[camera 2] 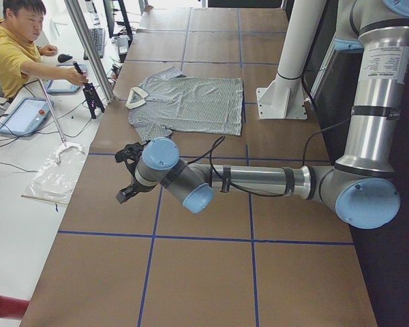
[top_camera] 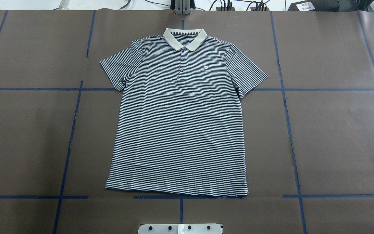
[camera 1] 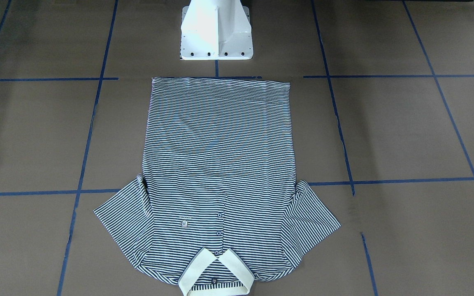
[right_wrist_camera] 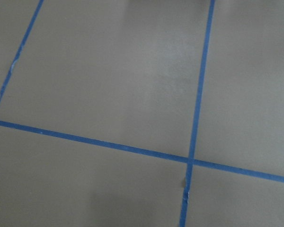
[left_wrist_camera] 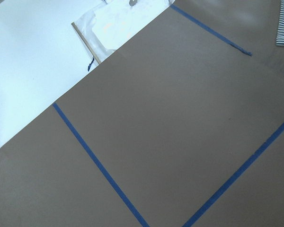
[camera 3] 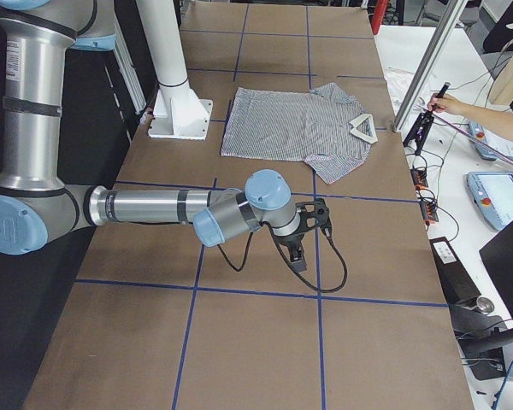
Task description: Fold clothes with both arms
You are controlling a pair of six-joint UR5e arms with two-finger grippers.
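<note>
Closest to me, the white pedestal stands at the near edge of the desk. The hem of the polo shirt lies just beyond it, roughly square to that edge. The shirt is spread flat and face up, buttons and chest logo showing, about midway between the desk's two ends. Its long axis runs straight from my edge to the operators' edge, hem toward the robot and cream collar pointing away. Both sleeves are fanned out near the far edge. I take that layout as deliberate: centred on the pedestal, each arm gets a matching half, and the blue tape lines give me something to square the folds against. Nothing is folded yet. The left arm hovers high over bare desk toward the left end, and the right arm does the same toward the right end. Both are well apart from the cloth, probably parked there to keep the overhead view unobstructed. The left hand and right hand show only in the side views, and their fingers are spread wide; neither touches the shirt. The wrist views show mostly bare desk and tape. Past the far edge a person reaches toward a stand.
</note>
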